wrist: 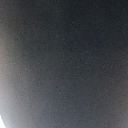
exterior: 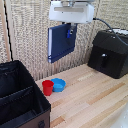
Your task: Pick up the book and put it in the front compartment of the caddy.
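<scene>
The navy-blue book (exterior: 60, 43) hangs upright in the air above the wooden table, held at its upper edge by my gripper (exterior: 69, 31), which is shut on it. The black fabric caddy (exterior: 20, 97) stands at the exterior view's lower left, with dividers visible inside; its long narrow front compartment (exterior: 22, 109) lies along the near wall. The book is well above and to the right of the caddy. A dark blurred surface (wrist: 64, 64), very close to the lens, fills the wrist view.
A red cup (exterior: 47, 87) and a small blue bowl (exterior: 58, 84) sit side by side on the table (exterior: 90, 100) just right of the caddy. A glossy black appliance (exterior: 109, 54) stands at the back right. A woven screen backs the scene.
</scene>
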